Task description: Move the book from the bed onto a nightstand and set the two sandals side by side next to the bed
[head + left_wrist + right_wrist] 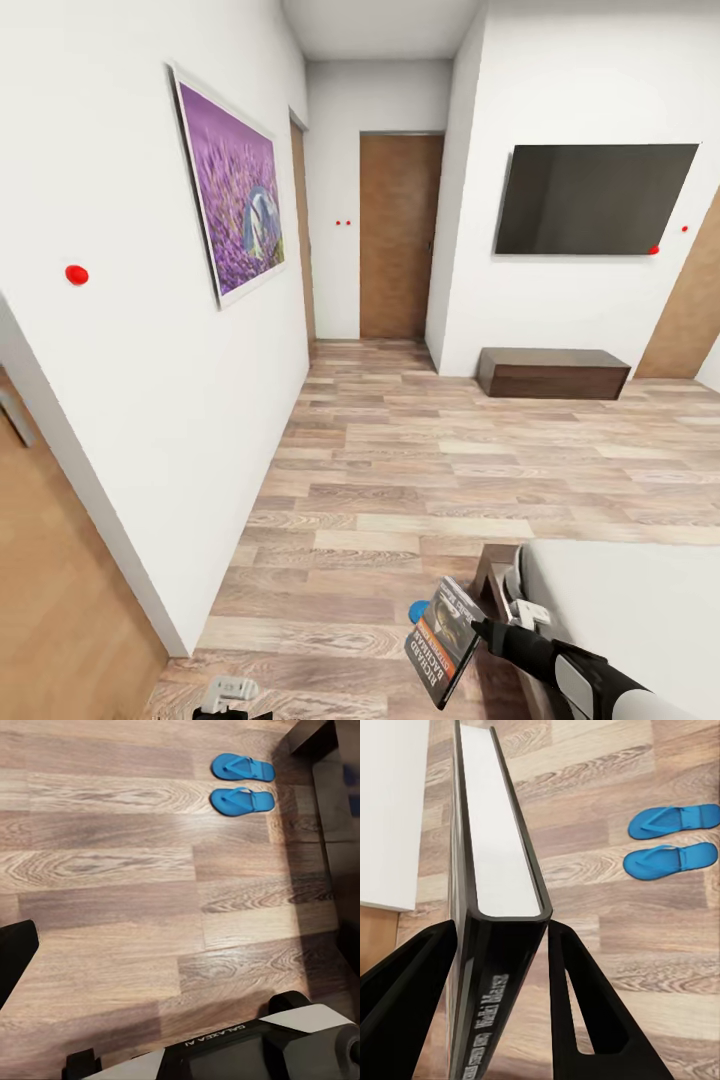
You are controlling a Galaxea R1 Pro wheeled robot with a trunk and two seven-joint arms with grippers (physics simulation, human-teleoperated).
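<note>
My right gripper [482, 630] is shut on the book [445, 640], a fairly thick dark hardcover with white lettering, held upright above the floor just off the bed's corner. In the right wrist view the book [499, 832] stands edge-on between both black fingers [577, 1005]. Two blue sandals [242, 767] [241, 799] lie side by side on the wood floor beside the dark bed frame [311, 736]; they are also in the right wrist view [673, 820] [669, 859]. A blue sandal tip [417, 610] peeks out behind the book. The bed [630, 600] has a pale grey mattress. My left gripper [226, 692] hangs low and open, holding nothing. The nightstand is out of view.
A white wall with a purple painting [232, 190] runs along the left. A wall TV [592, 198] hangs over a low dark bench [552, 373] at the right. A brown door [398, 235] closes the far corridor. Wood-plank floor [420, 470] stretches ahead. My own base [247, 1050] is below the left wrist.
</note>
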